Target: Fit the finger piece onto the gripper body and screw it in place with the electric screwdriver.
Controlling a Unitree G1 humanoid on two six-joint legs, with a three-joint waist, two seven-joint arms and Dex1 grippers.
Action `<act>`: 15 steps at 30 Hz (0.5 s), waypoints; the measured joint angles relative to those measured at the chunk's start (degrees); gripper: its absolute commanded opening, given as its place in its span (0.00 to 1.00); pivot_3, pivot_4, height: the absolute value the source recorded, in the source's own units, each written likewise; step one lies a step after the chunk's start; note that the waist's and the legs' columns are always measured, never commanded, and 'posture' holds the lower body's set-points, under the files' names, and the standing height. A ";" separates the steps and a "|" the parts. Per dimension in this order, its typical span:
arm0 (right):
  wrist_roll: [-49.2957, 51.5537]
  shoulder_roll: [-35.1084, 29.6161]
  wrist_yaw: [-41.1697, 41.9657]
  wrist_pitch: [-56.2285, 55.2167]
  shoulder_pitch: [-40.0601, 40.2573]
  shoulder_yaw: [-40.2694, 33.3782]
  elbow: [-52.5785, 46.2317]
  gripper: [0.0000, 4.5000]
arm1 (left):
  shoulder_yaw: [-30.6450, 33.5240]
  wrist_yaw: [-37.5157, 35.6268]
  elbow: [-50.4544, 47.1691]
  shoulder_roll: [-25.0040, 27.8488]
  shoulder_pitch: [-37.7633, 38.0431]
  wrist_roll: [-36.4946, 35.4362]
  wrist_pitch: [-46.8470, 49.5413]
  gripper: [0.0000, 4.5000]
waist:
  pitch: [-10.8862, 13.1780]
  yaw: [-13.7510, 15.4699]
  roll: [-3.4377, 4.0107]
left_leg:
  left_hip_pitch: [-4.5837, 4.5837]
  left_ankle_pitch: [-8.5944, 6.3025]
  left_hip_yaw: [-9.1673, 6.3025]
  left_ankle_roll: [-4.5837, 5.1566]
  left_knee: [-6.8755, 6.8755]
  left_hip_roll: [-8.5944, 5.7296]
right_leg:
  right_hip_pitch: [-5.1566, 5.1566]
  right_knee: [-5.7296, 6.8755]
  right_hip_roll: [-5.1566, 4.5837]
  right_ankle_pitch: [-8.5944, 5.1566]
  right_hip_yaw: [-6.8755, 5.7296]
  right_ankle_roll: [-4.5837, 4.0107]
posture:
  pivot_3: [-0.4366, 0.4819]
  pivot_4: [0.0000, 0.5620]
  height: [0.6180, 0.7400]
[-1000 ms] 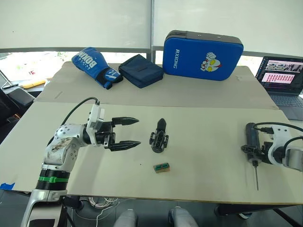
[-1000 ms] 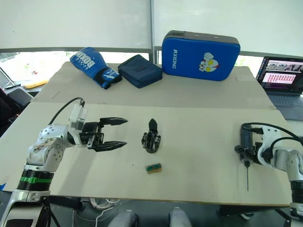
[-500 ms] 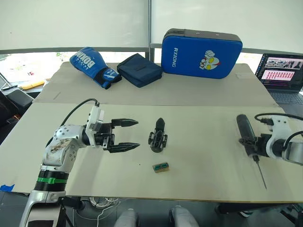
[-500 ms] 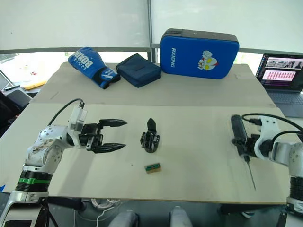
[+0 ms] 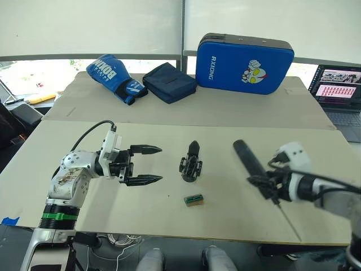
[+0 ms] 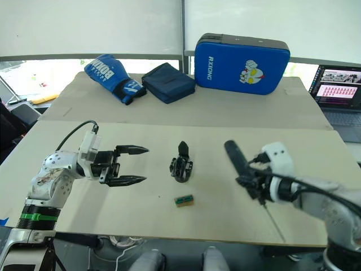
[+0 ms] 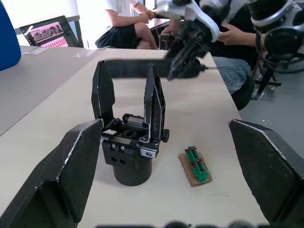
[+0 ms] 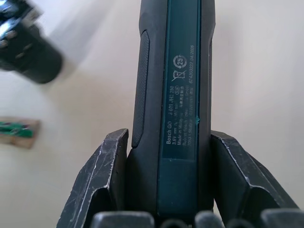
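Now: beige table by window | L hand apart | R hand clamped on electric screwdriver

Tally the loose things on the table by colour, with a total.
Blue: 3 (boxing glove, pouch, strike pad)
Black: 1 (gripper body)
Green: 1 (small connector block)
Total: 5

gripper body and green part on table
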 measured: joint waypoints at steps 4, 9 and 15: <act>-1.61 1.29 -0.65 -3.76 5.94 2.62 -1.92 0.45 | -0.10 0.76 0.02 -0.43 1.27 0.21 -0.38 1.00 | 0.00 -0.13 0.00 | -0.25 0.02 0.02 -0.02 0.03 0.00 | -0.37 0.08 0.03 0.07 0.07 0.00 | 0.48 0.27 1.00; -5.08 -0.64 1.07 -11.39 11.03 8.36 -1.85 0.45 | -0.17 1.47 -0.33 -0.85 1.90 0.35 -0.40 1.00 | 0.00 -0.44 0.00 | -0.25 0.03 0.02 -0.02 0.03 0.04 | -0.44 0.16 0.07 0.07 0.08 -0.01 | 0.48 0.27 1.00; -6.64 -3.58 4.86 -16.26 10.86 10.19 0.65 0.90 | -0.25 1.54 -0.68 -0.77 3.38 0.69 -0.37 1.00 | 0.00 -0.53 -0.02 | -0.22 0.03 0.03 -0.02 0.03 0.04 | -0.41 0.15 0.08 0.08 0.09 -0.02 | 0.48 0.27 1.00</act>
